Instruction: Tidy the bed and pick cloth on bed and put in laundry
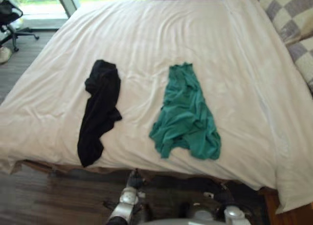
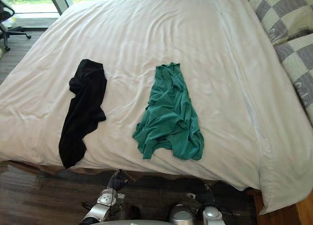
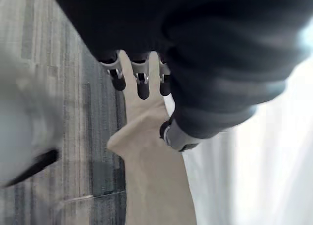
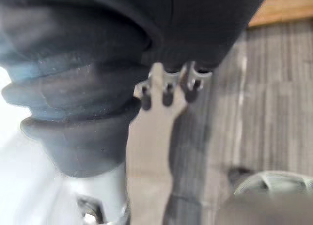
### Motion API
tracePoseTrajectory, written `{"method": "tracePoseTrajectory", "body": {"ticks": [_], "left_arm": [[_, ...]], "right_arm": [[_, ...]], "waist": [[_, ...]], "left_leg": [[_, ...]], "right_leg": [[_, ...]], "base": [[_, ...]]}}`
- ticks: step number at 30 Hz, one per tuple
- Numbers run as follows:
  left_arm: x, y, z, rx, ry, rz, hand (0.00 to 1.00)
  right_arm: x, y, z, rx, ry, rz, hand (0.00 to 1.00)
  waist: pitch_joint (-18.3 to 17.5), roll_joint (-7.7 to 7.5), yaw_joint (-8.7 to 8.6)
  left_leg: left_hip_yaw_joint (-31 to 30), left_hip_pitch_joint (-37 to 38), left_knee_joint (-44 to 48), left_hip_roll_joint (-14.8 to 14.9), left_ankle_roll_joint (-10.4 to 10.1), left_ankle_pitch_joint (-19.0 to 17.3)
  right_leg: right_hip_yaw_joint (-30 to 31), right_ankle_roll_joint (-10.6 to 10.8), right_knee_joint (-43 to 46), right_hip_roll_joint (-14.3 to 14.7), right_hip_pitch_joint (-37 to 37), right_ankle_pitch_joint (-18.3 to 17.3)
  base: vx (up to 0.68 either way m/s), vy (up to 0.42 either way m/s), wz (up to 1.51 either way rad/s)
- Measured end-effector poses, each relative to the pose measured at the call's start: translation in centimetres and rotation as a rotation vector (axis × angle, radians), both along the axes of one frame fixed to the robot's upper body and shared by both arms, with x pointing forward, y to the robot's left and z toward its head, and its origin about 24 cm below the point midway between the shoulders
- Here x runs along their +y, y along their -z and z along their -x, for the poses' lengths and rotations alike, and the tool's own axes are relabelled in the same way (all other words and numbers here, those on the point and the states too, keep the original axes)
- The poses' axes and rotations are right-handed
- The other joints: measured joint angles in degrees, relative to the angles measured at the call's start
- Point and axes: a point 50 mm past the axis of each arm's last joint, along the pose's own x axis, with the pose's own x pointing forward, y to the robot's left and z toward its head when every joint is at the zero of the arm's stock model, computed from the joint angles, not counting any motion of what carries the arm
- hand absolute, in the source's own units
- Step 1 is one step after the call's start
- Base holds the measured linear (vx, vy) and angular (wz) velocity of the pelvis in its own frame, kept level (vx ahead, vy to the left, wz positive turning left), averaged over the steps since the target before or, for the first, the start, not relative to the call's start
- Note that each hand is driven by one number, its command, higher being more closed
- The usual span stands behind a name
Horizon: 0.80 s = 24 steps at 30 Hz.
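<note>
A crumpled black cloth (image 1: 100,110) lies on the white duvet (image 1: 146,34), left of the middle, with its lower end at the bed's near edge. To its right is a bunched green cloth (image 1: 186,115), also close to the near edge. My left hand (image 3: 142,83) hangs low beside the bed's edge over the floor, fingers relaxed and holding nothing. My right hand (image 4: 167,90) hangs the same way on the other side, fingers loose and empty. Both hands are below the mattress, apart from the two cloths.
Checked grey-and-cream pillows (image 1: 288,14) lie at the bed's far right. An office chair (image 1: 10,17) stands on the floor at the far left by the window. Dark wood floor (image 1: 49,200) runs along the near edge of the bed.
</note>
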Motion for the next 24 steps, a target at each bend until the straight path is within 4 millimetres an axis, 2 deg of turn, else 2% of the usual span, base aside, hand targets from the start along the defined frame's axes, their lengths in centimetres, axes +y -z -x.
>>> {"method": "tracePoseTrajectory", "body": {"ticks": [1, 2, 3, 4, 6, 8, 9, 10, 11, 12, 13, 14, 15, 16, 17, 18, 19, 20, 21, 22, 23, 24], "left_arm": [[0.0, -0.2, -0.2, -0.014, -0.009, 0.008, 0.0], [0.0, -0.2, -0.2, -0.012, -0.013, 0.008, 0.0], [0.2, -0.1, -0.1, -0.006, -0.023, 0.009, 0.0], [0.3, 0.0, 0.0, -0.002, -0.024, 0.009, 0.0], [0.1, -0.2, -0.4, -0.01, -0.02, 0.014, 0.0], [-0.2, -0.5, -1.0, -0.029, 0.0, 0.013, 0.0], [-0.5, -0.5, -1.1, -0.031, 0.018, 0.013, 0.0], [-1.1, -0.4, -1.0, -0.031, 0.045, 0.017, 0.0], [-1.8, -0.3, -0.7, -0.022, 0.08, 0.022, 0.0], [-1.2, -0.3, -1.0, -0.022, 0.097, -0.001, 0.0], [-0.1, -0.2, -0.9, -0.019, 0.098, -0.037, 0.0], [1.2, -0.2, -0.9, -0.017, 0.081, -0.067, 0.0], [1.9, -0.2, -0.8, -0.017, 0.06, -0.08, 0.0], [2.8, -0.2, -0.6, -0.013, 0.015, -0.099, 0.0], [3.0, -0.3, -0.7, -0.024, -0.003, -0.116, 0.0], [2.9, -0.3, -0.7, -0.028, 0.003, -0.119, 0.0], [2.6, -0.4, -0.8, -0.032, 0.016, -0.117, 0.0], [2.1, -0.5, -1.1, -0.04, 0.029, -0.111, 0.0], [1.9, -0.5, -1.1, -0.04, 0.035, -0.109, 0.0], [1.5, -0.5, -1.1, -0.04, 0.038, -0.103, 0.0], [1.4, -0.5, -1.1, -0.041, 0.034, -0.102, 0.0], [1.1, -0.2, -0.7, -0.029, -0.015, -0.081, 0.0]], "right_arm": [[-0.5, 0.1, 0.3, 0.014, 0.03, 0.009, 0.0], [-0.7, 0.1, 0.4, 0.02, 0.047, 0.013, 0.0], [-0.9, 0.2, 0.5, 0.025, 0.072, 0.011, 0.0], [-0.9, 0.2, 0.6, 0.025, 0.08, 0.01, 0.0], [-1.0, 0.5, 1.3, 0.054, 0.099, 0.006, 0.0], [-1.1, 0.7, 2.0, 0.073, 0.111, 0.004, 0.0], [-1.2, 0.7, 2.3, 0.082, 0.113, 0.008, 0.0], [-1.6, 0.8, 2.8, 0.093, 0.11, 0.021, 0.0], [-2.1, 0.8, 3.3, 0.103, 0.125, 0.032, 0.0], [-1.0, 1.1, 3.1, 0.109, 0.139, -0.001, 0.0], [-0.2, 1.3, 3.3, 0.124, 0.125, -0.007, 0.0], [0.0, 1.3, 2.7, 0.13, 0.084, 0.007, 0.0], [0.0, 1.2, 2.4, 0.138, 0.044, 0.03, 0.0], [0.2, 1.2, 2.1, 0.145, -0.002, 0.048, 0.0], [0.5, 1.1, 1.8, 0.143, -0.06, 0.074, 0.0], [0.5, 1.1, 1.7, 0.138, -0.079, 0.083, 0.0], [0.7, 0.9, 1.3, 0.121, -0.104, 0.091, 0.0], [1.0, 0.6, 0.7, 0.086, -0.123, 0.095, 0.0], [1.2, 0.5, 0.6, 0.076, -0.122, 0.091, 0.0], [1.3, 0.6, 0.7, 0.07, -0.113, 0.086, 0.0], [1.2, 0.6, 0.8, 0.069, -0.103, 0.086, 0.0], [0.4, 0.5, 1.1, 0.067, -0.05, 0.088, 0.0]], "waist": [[0.09, 1.09, 0.03], [0.03, 1.57, -0.02], [-0.07, 1.83, -0.32], [-0.06, 1.8, -0.32], [-0.24, 1.39, -0.7], [-0.69, 0.81, -0.71], [-1.1, 1.08, -0.73], [-2.62, 1.78, -0.77], [-4.19, 3.26, -1.51], [-4.08, -0.4, -1.84], [-5.26, -3.18, -1.03], [-5.8, -2.92, 1.19], [-5.55, -2.3, 2.11], [-5.53, -2.38, 2.39], [-5.33, -2.02, 2.85], [-5.16, -1.72, 2.76], [-5.08, -1.56, 2.45], [-4.99, -1.44, 1.51], [-4.95, -1.51, 1.15], [-4.83, -2.08, 0.86], [-4.46, -2.42, 0.92], [-3.41, -1.21, 1.02]], "left_leg": [[2.56, -0.89, 3.6, 3.78, 0.42, -1.08], [3.6, -0.84, 3.71, 6.49, 1.7, -1.87], [3.81, -0.1, 0.54, 10.56, 2.91, -2.52], [3.51, 0.55, -1.42, 11.93, 3.04, -2.44], [0.44, 1.95, -10.89, 16.13, 3.18, -2.25], [-5.28, 2.08, -18.93, 16.98, 2.97, -2.09], [-7.51, 2.26, -21.56, 16.81, 2.5, -1.79], [-8.01, 2.44, -24.73, 16.69, 0.51, 0.59], [-7.58, 2.55, -26.95, 15.08, -5.78, 2.63], [-6.63, 1.64, -24.83, 11.22, -5.99, 1.51], [-4.75, 0.84, -24.41, 7.9, -4.63, -0.26], [-0.83, 0.54, -24.0, 7.55, -2.65, -1.12], [1.46, 1.39, -24.78, 8.17, -1.47, -0.62], [2.93, 3.27, -26.57, 7.79, -0.06, 0.18], [4.32, 6.06, -29.78, 7.15, 1.37, 1.15], [4.59, 7.11, -31.3, 6.79, 1.98, 1.64], [4.64, 8.15, -33.55, 5.58, 2.92, 2.56], [4.13, 8.46, -35.35, 3.34, 3.99, 3.3], [3.48, 8.49, -35.76, 2.24, 4.31, 3.54], [2.62, 9.26, -36.72, -0.42, 4.93, 4.04], [2.27, 10.34, -37.3, -1.66, 5.15, 4.21], [1.11, 12.36, -39.75, -2.95, 5.41, 5.85]], "right_leg": [[0.69, 0.04, 0.67, -0.18, -0.04, 0.03], [1.42, 0.28, 0.98, -0.39, -0.06, 0.17], [2.58, 1.82, 1.48, -0.83, -0.1, 0.54], [2.96, 2.36, 1.63, -1.17, -0.11, 0.59], [3.52, 5.12, 3.29, -3.52, -0.98, 0.71], [4.16, 8.58, 4.61, -7.26, -2.42, 1.14], [4.3, 10.44, 4.24, -8.82, -2.6, 1.92], [4.35, 13.03, 3.06, -10.8, -3.25, 3.15], [4.48, 13.95, 1.6, -12.86, -3.23, 4.43], [5.56, 13.6, 0.9, -17.04, -3.29, 6.08], [5.83, 11.31, -0.84, -20.39, -5.2, 12.72], [3.39, -1.2, -3.6, -20.14, -8.22, 22.56], [-0.64, -3.72, -2.37, -19.89, -9.61, 23.94], [-7.84, -1.44, 1.9, -19.17, -10.09, 20.91], [-11.75, 2.77, 5.43, -15.5, -9.3, 16.09], [-11.48, 3.59, 5.97, -12.68, -8.81, 13.91], [-9.43, 3.81, 6.64, -8.49, -8.64, 9.16], [-2.59, 5.03, 6.38, -3.92, -8.62, 4.11], [-0.32, 5.12, 5.65, -2.56, -8.1, 2.79], [0.8, 3.1, 3.01, -1.47, -5.65, 1.18], [0.55, 2.89, 1.73, -2.31, -3.93, 0.6], [-0.92, 3.12, 1.01, -3.13, -1.77, 0.97]], "base": [[0.04, 0.224, -0.39], [0.09, 0.204, -0.53], [0.1, 0.22, -0.47], [0.12, 0.256, -0.36], [0.13, 0.341, -0.03], [0.19, 0.554, 0.13], [0.23, 0.734, 0.14], [0.23, 0.747, 0.22], [0.21, 0.78, 0.32], [0.18, 0.758, 0.18], [0.11, 0.701, -0.39], [0.09, 0.679, -0.86], [0.12, 0.6, -1.05], [0.13, 0.469, -0.81], [0.16, 0.466, -0.52], [0.1, 0.344, -0.2], [0.04, 0.341, 0.18], [-0.01, 0.239, 0.33], [-0.03, 0.226, 0.58], [-0.01, 0.094, 0.49], [-0.01, 0.093, 0.64], [-0.01, 0.067, 0.46]]}}
